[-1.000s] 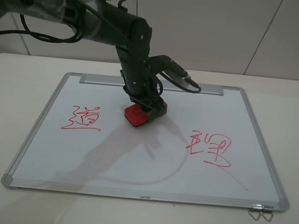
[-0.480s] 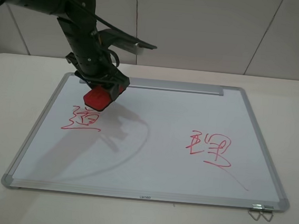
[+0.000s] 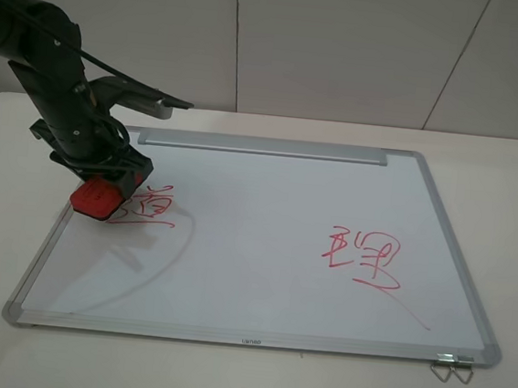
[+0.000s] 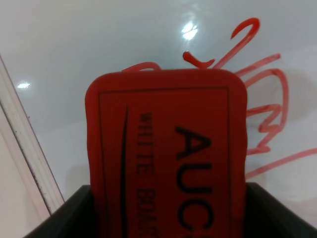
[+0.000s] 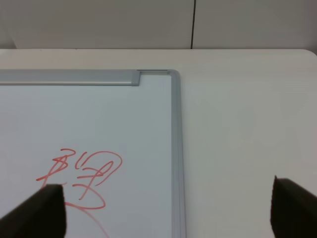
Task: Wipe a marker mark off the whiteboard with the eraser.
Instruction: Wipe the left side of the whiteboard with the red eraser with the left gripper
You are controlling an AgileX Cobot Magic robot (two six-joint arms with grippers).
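Holding the red eraser (image 4: 166, 148) in the left gripper (image 3: 105, 187), jaws closed on its two long sides. Sitting at the left edge of the whiteboard (image 3: 269, 186), right at the left end of the left red mark (image 3: 152, 207) — no telling whether touching the board yet. Pointing its long way straight out of the jaws, free end aimed down at the whiteboard, more along the left frame than across it. Printed side facing the wrist camera. Held back off the whiteboard: right gripper (image 5: 168, 218) spread wide, holding nothing, well away from the right red mark (image 3: 363, 259).

Could go wrong from here:
- Sliding off over the left frame and bumping it, with so little whiteboard left on that side.
- Skimming above the ink and leaving red lines, if not pressed flat.
- Smearing instead of cleaning, if tipped onto one corner.
- Twisting in the jaws, if pushed too hard.
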